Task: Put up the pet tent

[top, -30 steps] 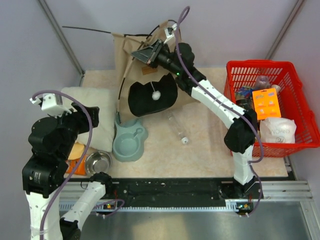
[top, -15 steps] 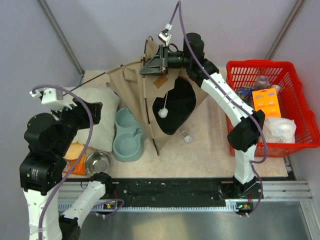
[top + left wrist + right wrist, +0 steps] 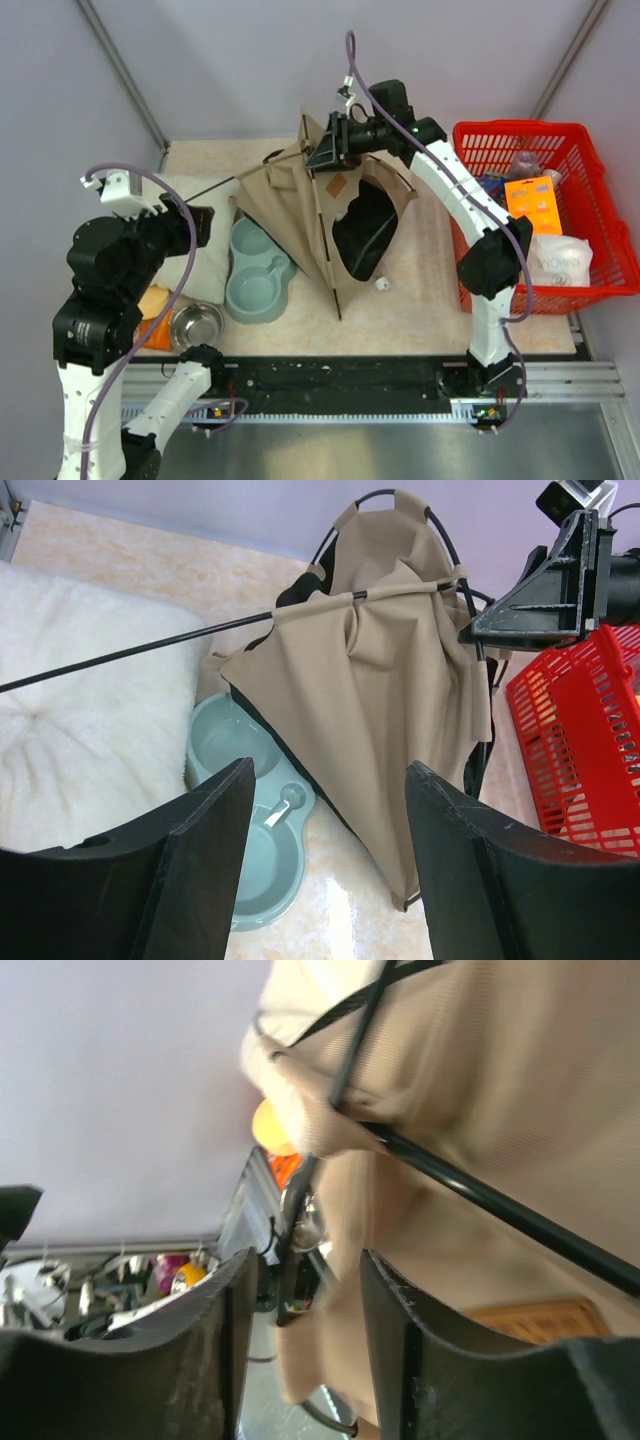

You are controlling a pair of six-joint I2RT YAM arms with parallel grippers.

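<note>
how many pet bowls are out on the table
2: a teal double feeder left of the pet tent, and a steel bowl at the near left edge. More may hide under the tent.

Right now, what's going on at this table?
The right claw sits at the peak of the pet tent, jaws apart with fabric between them. The tent is up but slack, one pole jutting out over the pillow. The left claw hovers open above the pillow, holding nothing.

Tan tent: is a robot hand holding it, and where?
Seemingly nothing: the right gripper stands open around the top of the tan fabric pyramid tent; left gripper empty.
</note>
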